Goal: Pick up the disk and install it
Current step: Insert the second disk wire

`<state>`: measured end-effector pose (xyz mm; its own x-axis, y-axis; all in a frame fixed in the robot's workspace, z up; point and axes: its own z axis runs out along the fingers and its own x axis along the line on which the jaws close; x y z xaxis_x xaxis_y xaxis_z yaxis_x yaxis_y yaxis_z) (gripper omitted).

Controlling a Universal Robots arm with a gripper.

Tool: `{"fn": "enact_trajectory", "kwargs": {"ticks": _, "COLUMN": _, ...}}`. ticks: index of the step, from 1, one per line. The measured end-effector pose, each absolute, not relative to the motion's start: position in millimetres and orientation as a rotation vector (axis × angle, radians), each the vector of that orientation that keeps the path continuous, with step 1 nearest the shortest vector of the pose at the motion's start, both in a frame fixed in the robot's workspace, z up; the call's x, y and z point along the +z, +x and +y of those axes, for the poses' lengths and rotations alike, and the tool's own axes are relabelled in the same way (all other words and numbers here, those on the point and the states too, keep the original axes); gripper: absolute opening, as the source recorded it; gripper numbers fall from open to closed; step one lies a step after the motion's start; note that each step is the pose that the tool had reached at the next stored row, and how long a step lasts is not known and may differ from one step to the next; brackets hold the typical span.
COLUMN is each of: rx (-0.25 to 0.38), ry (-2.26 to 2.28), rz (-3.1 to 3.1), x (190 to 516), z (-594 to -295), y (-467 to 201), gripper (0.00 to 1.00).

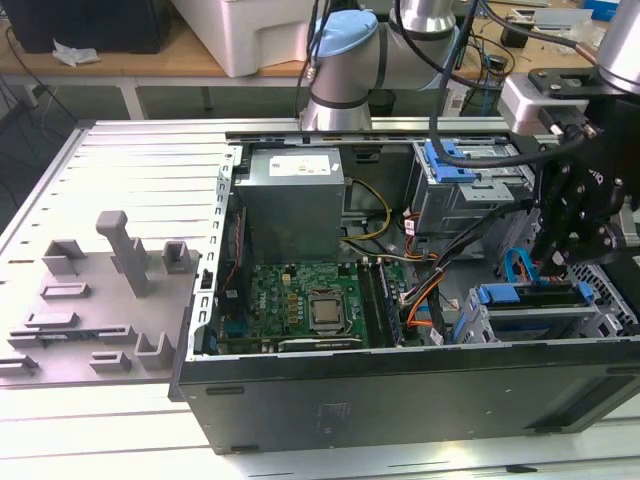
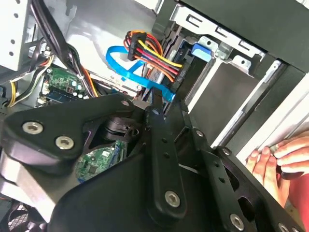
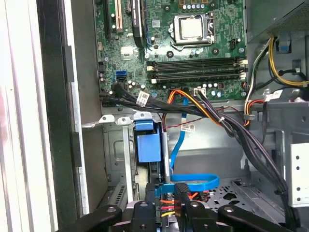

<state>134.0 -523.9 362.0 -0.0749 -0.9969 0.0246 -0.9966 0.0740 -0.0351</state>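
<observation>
**Arm over the drive bay at the case's corner**

I have the gripper (image 1: pixel 572 215) down inside the open computer case (image 1: pixel 400 385), at the corner toward the exterior view's right, just above the drive cage. The disk (image 1: pixel 530 296) sits in that cage, its blue carrier (image 3: pixel 146 145) showing beside a looped blue cable (image 2: pixel 126 65). The fingers are partly parted. A person's hands are at the table's edge.
</observation>
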Motion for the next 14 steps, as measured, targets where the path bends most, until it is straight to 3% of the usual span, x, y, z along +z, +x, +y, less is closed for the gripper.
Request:
{"fn": "enact_trajectory", "kwargs": {"ticks": 1, "rx": -0.072, "ry": -2.130, "rz": 2.295, "x": 363.0, "z": -522.7, "y": 131.7, "gripper": 0.28}}
{"fn": "enact_trajectory", "kwargs": {"ticks": 2, "rx": -0.076, "ry": -2.128, "rz": 2.293, "x": 363.6, "z": -521.1, "y": 129.8, "gripper": 0.15}}
{"fn": "enact_trajectory", "kwargs": {"ticks": 4, "rx": -0.083, "ry": -2.125, "rz": 2.290, "x": 364.4, "z": -517.4, "y": 126.8, "gripper": 0.15}}
{"fn": "enact_trajectory", "kwargs": {"ticks": 5, "rx": -0.088, "ry": -2.122, "rz": 2.286, "x": 364.8, "z": -514.1, "y": 123.7, "gripper": 0.11}}
{"fn": "enact_trajectory", "kwargs": {"ticks": 14, "rx": -0.101, "ry": -2.120, "rz": 2.284, "x": 365.2, "z": -510.1, "y": 119.1, "gripper": 0.11}}
